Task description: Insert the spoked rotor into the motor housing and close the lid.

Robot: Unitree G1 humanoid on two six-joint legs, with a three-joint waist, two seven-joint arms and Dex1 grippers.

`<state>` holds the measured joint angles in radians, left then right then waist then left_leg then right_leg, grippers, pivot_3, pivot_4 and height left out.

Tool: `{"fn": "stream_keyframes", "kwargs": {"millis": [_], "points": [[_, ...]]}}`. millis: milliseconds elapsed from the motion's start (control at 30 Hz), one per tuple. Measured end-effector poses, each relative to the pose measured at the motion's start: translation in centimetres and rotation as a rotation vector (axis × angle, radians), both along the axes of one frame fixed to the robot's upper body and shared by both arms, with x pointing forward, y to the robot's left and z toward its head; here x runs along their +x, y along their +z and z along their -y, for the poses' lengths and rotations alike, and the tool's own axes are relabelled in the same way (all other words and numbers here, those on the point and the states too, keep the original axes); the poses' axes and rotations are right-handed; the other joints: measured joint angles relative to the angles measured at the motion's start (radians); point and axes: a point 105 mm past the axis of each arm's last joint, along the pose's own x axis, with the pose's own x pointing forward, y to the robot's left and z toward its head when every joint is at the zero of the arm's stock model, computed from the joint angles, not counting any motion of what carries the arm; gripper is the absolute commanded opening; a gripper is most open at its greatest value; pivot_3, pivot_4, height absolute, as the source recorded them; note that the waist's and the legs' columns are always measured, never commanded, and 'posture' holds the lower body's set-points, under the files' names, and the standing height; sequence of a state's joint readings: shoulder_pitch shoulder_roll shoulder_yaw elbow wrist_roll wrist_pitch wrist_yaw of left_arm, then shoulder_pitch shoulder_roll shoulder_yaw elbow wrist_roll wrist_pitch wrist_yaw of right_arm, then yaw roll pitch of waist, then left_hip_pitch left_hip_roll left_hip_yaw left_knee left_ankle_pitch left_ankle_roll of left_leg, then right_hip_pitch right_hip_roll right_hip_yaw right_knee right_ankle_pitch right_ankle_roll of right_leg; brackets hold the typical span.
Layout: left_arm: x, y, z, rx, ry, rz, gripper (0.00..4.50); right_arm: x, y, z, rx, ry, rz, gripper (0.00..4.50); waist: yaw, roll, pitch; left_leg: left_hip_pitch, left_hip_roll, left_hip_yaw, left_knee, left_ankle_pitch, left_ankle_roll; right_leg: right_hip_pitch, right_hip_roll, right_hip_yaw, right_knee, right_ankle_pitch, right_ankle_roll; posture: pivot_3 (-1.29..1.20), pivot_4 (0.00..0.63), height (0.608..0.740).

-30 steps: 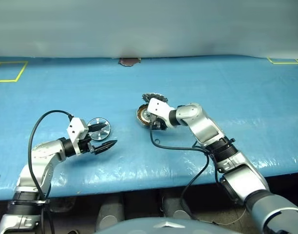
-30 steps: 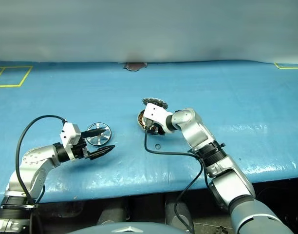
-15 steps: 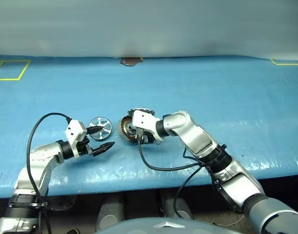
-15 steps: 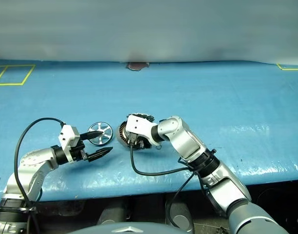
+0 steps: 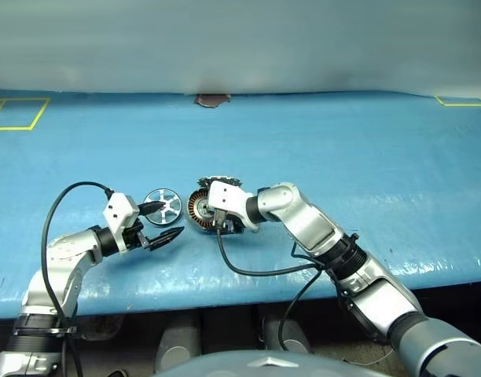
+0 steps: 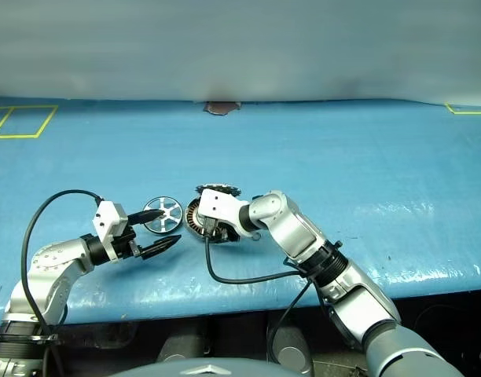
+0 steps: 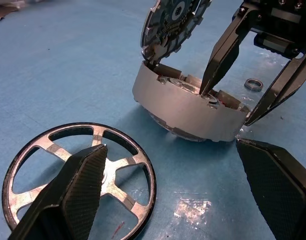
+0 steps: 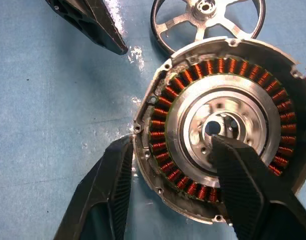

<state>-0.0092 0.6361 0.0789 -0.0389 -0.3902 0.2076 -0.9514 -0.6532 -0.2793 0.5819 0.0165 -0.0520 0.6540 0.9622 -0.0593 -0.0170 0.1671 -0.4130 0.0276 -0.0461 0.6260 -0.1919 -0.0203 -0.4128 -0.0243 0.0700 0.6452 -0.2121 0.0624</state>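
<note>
**Left wrist view: rotor flat, housing tipped beside it**

Left wrist view showed the left hand [image 7: 173, 200] with its fingers spread wide and empty, one over the spoked rotor [image 7: 78, 172]. That thin shiny wheel, an open ring with radial spokes and a small hub, lay flat on the surface [image 5: 366, 165]. Just beyond it the motor housing [image 8: 220, 130], a silver disc ringed with copper-orange windings, stood tilted. The right hand [image 8: 168, 170] straddled its rim, one finger outside, the other at the silver centre; whether it gripped could not be told. Behind leaned the lid [image 7: 173, 22], showing dark segments. A small washer ring [image 7: 254, 83] lay near. Blue sheeting covered the surface, with yellow tape marks [image 5: 16, 114] at the far edge.
</note>
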Motion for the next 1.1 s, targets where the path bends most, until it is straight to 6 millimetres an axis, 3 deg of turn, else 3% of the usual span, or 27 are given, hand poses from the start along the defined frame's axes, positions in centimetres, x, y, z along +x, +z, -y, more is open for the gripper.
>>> {"fn": "stream_keyframes", "kwargs": {"millis": [100, 267, 567, 733, 900, 1100], "points": [[0.0, 0.0, 0.0, 0.000, 0.001, 0.000, 4.50, -0.1, 0.0, -0.3, 0.030, -0.019, -0.017, 4.43, 0.001, 0.000, 0.000, -0.001, 0.000, 0.000, 0.000, 0.000, 0.000, -0.001, 0.000, 0.000, 0.000, 0.000, 0.000, 0.00, 0.150, 0.740], [0.0, 0.0, 0.1, -0.001, -0.007, 0.000, 4.50, -0.4, 0.5, 0.2, 0.097, -0.082, -0.065, 4.47, 0.003, 0.000, 0.000, -0.003, 0.000, 0.000, 0.000, 0.000, 0.000, -0.003, 0.000, 0.000, 0.000, 0.000, 0.000, 0.00, 0.150, 0.740], [0.7, 0.5, 0.8, -0.008, -0.056, 0.008, 4.50, -0.9, 3.9, 1.9, 0.267, -0.204, 0.024, 4.47, 0.001, 0.000, 0.000, -0.003, 0.000, 0.000, -0.001, 0.000, 0.000, -0.003, 0.000, 0.000, -0.001, 0.000, 0.000, 0.00, 0.150, 0.740], [0.8, 0.7, 1.5, -0.012, -0.099, 0.008, 4.50, -0.7, 2.9, 5.3, 0.301, -0.425, 0.068, 4.47, 0.007, 0.000, 0.000, -0.004, 0.000, 0.000, -0.001, 0.000, -0.001, -0.003, 0.000, 0.000, -0.001, 0.000, 0.000, 0.00, 0.150, 0.740], [0.8, 1.0, 2.5, -0.016, -0.168, 0.007, 4.50, -1.7, 1.0, 8.0, 0.351, -0.621, 0.021, 4.47, 0.008, 0.000, 0.000, -0.004, 0.000, 0.000, 0.000, 0.000, -0.001, -0.003, 0.000, 0.000, -0.001, 0.000, 0.000, 0.00, 0.150, 0.740], [1.2, 2.1, 3.7, -0.025, -0.251, 0.033, 4.50, -2.6, -0.4, 8.6, 0.385, -0.705, -0.023, 4.47, 0.005, 0.000, 0.000, -0.003, 0.001, 0.000, 0.000, 0.000, -0.001, -0.003, 0.000, 0.000, -0.001, 0.000, 0.000, 0.00, 0.150, 0.740]]}}
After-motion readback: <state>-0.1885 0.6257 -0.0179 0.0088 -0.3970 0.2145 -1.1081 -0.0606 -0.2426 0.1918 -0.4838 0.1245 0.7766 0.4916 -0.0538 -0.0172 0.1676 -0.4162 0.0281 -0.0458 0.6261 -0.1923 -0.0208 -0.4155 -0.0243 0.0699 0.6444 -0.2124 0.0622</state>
